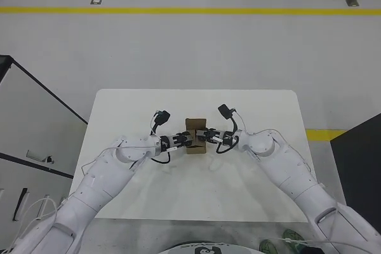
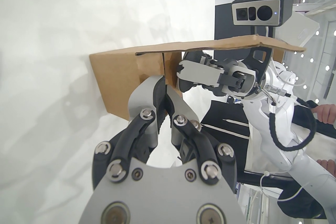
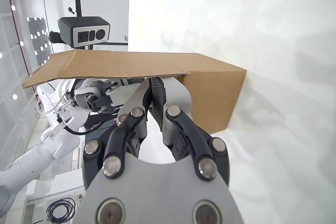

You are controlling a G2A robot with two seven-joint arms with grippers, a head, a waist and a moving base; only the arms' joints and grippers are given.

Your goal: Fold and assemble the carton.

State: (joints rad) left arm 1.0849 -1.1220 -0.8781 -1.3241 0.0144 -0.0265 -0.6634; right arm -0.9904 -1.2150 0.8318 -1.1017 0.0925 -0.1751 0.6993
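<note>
- The carton (image 1: pixel 195 136) is sitting at the middle of the bench (image 1: pixel 254 190), between my two arms.
- The left pincer (image 2: pixel 165 96) is pinching one side panel's edge. The right pincer (image 3: pixel 155 96) is pinching the opposite side, and both are closed down to the board's thickness.
- I am judging it as light corrugated board: stiff across a panel, yielding at the scores, matte enough not to slip, and easy to crush at a raw edge.
- I am reckoning the best hold is on a panel edge close to a crease, with a gentle squeeze.
- One broad panel is running on into a free flap (image 3: pixel 52 67) that points away from the bench, so the mouth seems to be facing up.
- From above, its longer side appears to be running away from me, though I cannot be sure.
</note>
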